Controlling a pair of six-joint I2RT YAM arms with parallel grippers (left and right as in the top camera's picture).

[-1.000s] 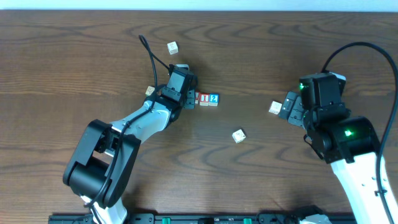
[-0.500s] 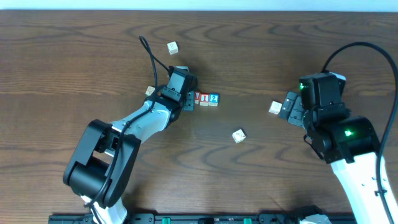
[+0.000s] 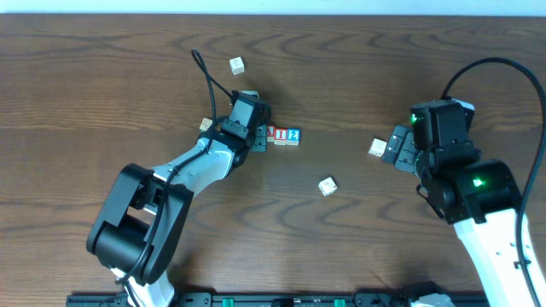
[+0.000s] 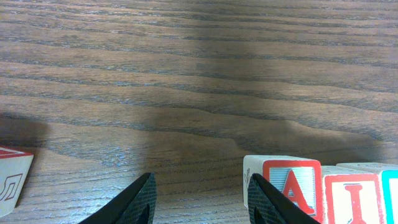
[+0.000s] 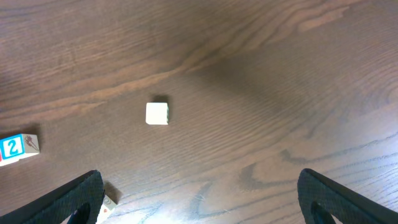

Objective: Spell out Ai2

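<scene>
**Ai2 row complete beside the open left gripper**

Reads A, I, 2 in one touching line near the middle of the table (image 3: pixel 102 68): A block (image 3: pixel 271 134), I block (image 3: pixel 281 135), 2 block (image 3: pixel 293 135). Keeps the left gripper (image 3: pixel 258 136) low just beside the A block, fingers (image 4: pixel 134 202) parted, nothing between them. Holds nothing in the right gripper (image 5: pixel 199 177) either, spread wide above bare wood, well apart from the row. Counts four loose blocks around: one (image 3: pixel 236 64) far back, one (image 3: pixel 206 124) by the left arm, one (image 3: pixel 328 186) nearer the front, one (image 3: pixel 376 147) just beside the right gripper.
</scene>
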